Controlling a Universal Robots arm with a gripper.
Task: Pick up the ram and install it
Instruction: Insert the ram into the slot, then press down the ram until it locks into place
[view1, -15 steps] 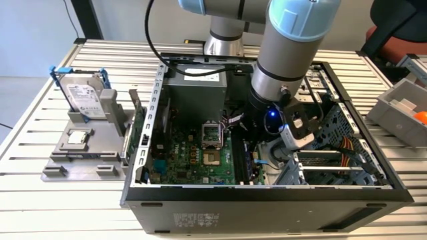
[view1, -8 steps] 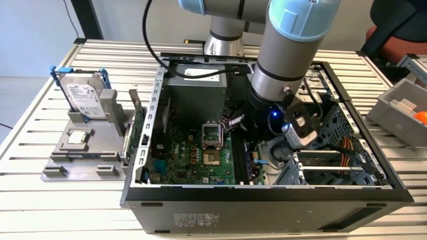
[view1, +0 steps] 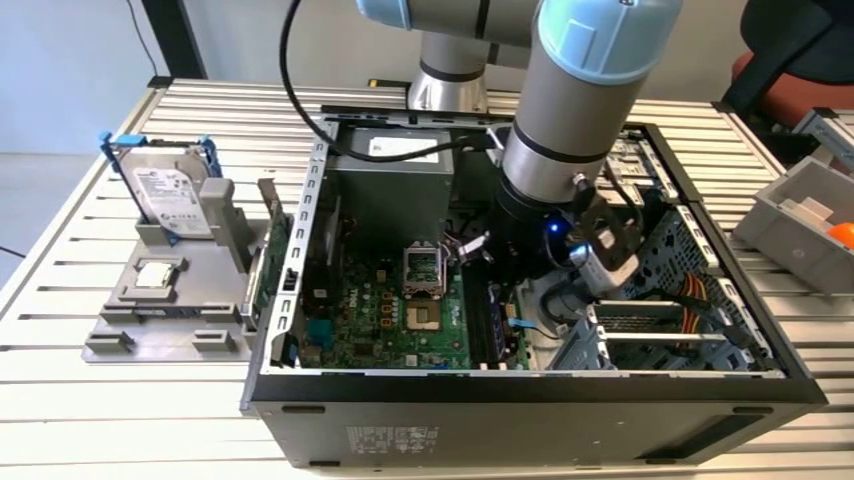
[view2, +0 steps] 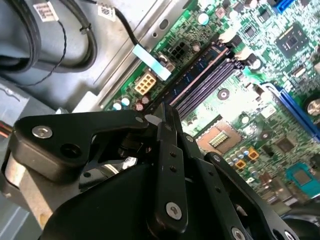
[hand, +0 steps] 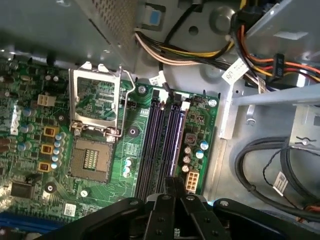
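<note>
The ram (view2: 197, 70) is a dark blue-green stick standing in one of the motherboard's memory slots (hand: 156, 145), the one nearest the board's edge. In the first wrist view the ram (hand: 175, 145) shows edge-on. My gripper (view2: 167, 112) is shut, its black fingers pressed together right over one end of the stick. The same fingertips (hand: 173, 182) meet above that slot; whether they touch the stick I cannot tell. In the exterior view the arm (view1: 574, 120) reaches down into the open computer case (view1: 534, 385), above the ram (view1: 505, 318).
An open processor socket (hand: 95, 125) lies beside the slots. Cable bundles (hand: 200, 47) and the power supply (view1: 394, 170) crowd the case. Outside, at the exterior view's left, a hard drive (view1: 171, 195) stands on a grey fixture and a green card (view1: 276, 270) leans by the case wall.
</note>
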